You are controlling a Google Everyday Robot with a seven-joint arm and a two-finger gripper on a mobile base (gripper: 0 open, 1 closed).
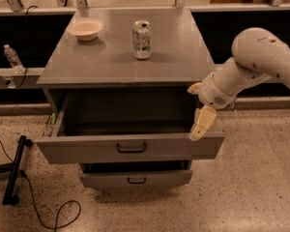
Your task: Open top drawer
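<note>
Shadow over most of the inside of the top drawer [87, 151], standing far out of the grey cabinet [183, 62] at its front; bottom of the deep box too dark to read. Small black handle [131, 148] at the middle of the flat front panel. Under it only the front strip of a lower drawer [154, 179], a little out, the rest hidden below the top one.

Gripper [193, 112] at the right end of the open drawer, spread wide and holding nothing. One short tip seen up near the cabinet's top edge, the other finger [203, 123] pointing down to the upper edge of the drawer front. Touching that edge or only just above it: cannot tell. White arm [261, 57] cut off by the right border.

On the cabinet top a pale bowl [85, 29] at the back left and an upright drink can [141, 39] near the middle, apart from each other. Speckled floor [251, 197] around, with a black cable [43, 211] and a black bar [14, 173] lying at the left. Clear bottle [12, 57] upright on a low ledge at the far left. Metal posts behind, cut off by the upper border.
</note>
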